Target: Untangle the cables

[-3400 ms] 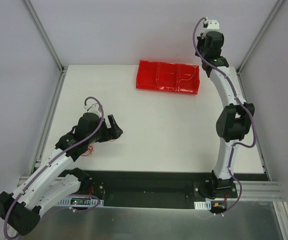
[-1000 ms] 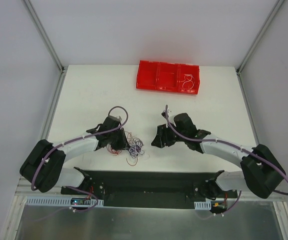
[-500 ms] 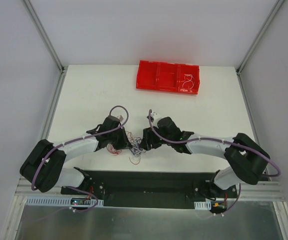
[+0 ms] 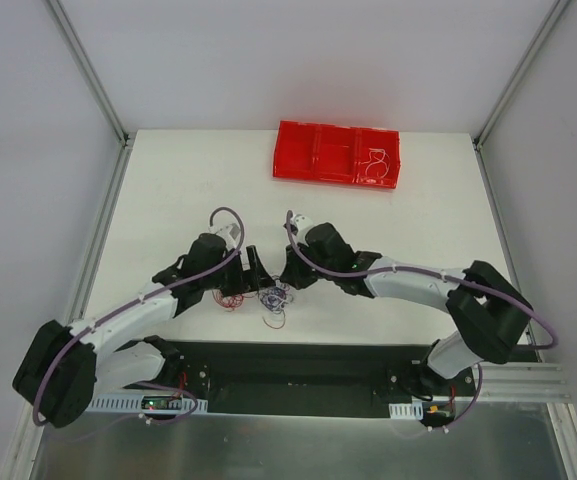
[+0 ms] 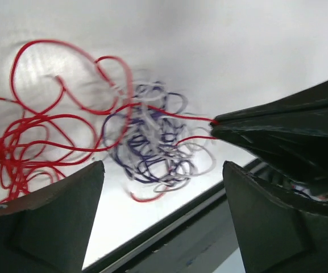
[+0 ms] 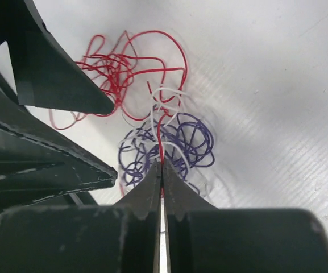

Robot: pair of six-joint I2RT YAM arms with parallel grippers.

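The cables lie near the table's front edge: a clump of white and dark purple-blue wire [image 4: 276,296] [image 5: 152,149] [image 6: 182,142], with red loops [image 4: 232,299] [image 5: 36,142] [image 6: 124,68] spreading to its left. My right gripper [image 4: 285,276] [image 6: 161,163] is shut on a red strand that runs from the clump up between its fingertips. In the left wrist view the same strand is seen pinched at the right gripper's tip [image 5: 216,123]. My left gripper [image 4: 255,270] [image 5: 162,166] is open just above the clump, holding nothing, its fingers [image 6: 55,74] close beside the right one.
A red divided tray [image 4: 313,153] stands at the back of the table, with a thin white wire [image 4: 375,165] in its right compartment. The table's dark front rail [image 4: 298,365] runs just below the cables. The two grippers nearly touch.
My right gripper reached the clump and shut on the red strand. The left gripper has opened and let go of the cables, shifting slightly up and right.
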